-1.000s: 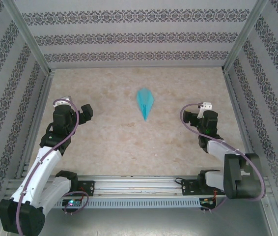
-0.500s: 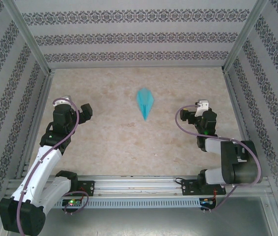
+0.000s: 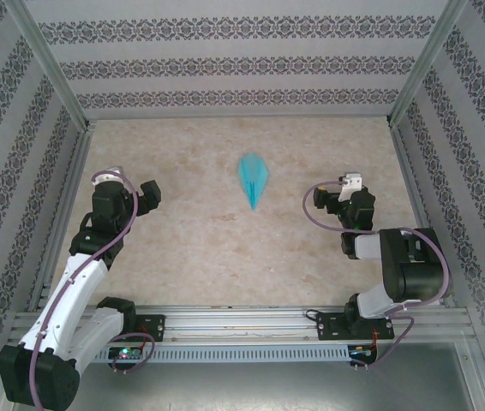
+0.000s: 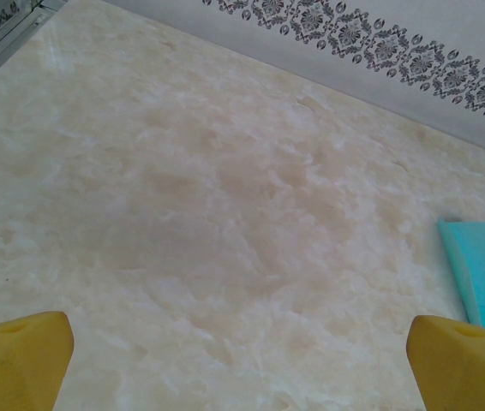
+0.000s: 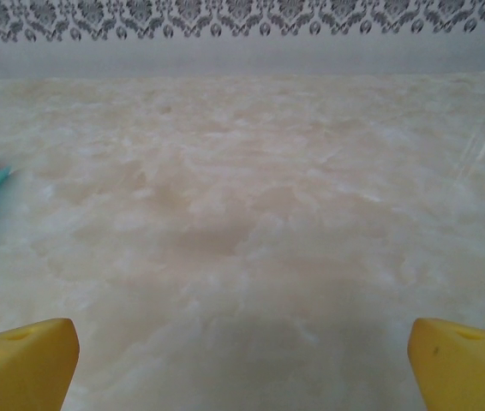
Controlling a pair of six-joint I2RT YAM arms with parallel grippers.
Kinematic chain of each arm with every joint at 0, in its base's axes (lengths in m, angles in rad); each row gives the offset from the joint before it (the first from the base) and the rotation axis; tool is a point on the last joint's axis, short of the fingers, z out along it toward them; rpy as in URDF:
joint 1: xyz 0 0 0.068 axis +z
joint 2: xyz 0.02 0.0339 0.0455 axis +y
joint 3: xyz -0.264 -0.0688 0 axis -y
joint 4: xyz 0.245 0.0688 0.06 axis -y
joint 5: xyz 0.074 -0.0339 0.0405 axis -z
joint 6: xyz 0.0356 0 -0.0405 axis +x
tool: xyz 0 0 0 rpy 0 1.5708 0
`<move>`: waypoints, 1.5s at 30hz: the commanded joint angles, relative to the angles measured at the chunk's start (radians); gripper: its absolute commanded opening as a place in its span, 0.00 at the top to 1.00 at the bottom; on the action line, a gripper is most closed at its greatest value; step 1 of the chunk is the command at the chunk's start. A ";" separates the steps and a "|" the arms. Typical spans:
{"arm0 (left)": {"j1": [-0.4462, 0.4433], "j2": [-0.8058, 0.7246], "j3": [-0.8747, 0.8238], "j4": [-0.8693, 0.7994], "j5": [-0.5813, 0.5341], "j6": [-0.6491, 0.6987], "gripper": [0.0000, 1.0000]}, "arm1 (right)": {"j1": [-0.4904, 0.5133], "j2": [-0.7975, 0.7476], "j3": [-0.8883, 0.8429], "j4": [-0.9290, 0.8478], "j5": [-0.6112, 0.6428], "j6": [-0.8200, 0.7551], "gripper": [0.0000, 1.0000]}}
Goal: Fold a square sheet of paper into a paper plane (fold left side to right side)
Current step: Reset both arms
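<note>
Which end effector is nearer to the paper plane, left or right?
Right, it seems, by a little. The right end effector lies to the right of the paper plane; the left end effector lies farther off on its left.

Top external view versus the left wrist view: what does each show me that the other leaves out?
The top view gives the whole paper plane, a slim turquoise dart lying between the left arm and right arm. The left wrist view gives the left gripper close up, yellow fingertips wide apart, holding nothing. Both share the marbled table, the patterned wall and part of the plane.
</note>
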 commanded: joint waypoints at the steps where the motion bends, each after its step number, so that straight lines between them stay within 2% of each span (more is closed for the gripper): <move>1: 0.019 -0.017 0.020 -0.004 0.004 0.023 0.00 | -0.004 0.008 0.024 -0.005 0.032 0.013 0.02; 9: 0.025 -0.033 0.002 0.006 0.031 0.044 0.00 | -0.003 0.005 0.020 -0.001 0.031 0.009 0.02; 21: 0.037 -0.092 -0.097 0.032 -0.079 0.192 0.00 | 0.000 0.007 0.021 -0.002 0.037 0.008 0.02; 32: 0.037 -0.048 -0.234 0.224 -0.205 0.184 0.00 | 0.002 0.008 0.021 -0.002 0.040 0.006 0.02; 37: 0.037 0.005 -0.261 0.308 -0.231 0.233 0.00 | 0.004 0.007 0.021 -0.002 0.041 0.006 0.02; 45: 0.037 0.107 -0.282 0.425 -0.189 0.294 0.00 | 0.005 0.007 0.021 -0.003 0.043 0.005 0.02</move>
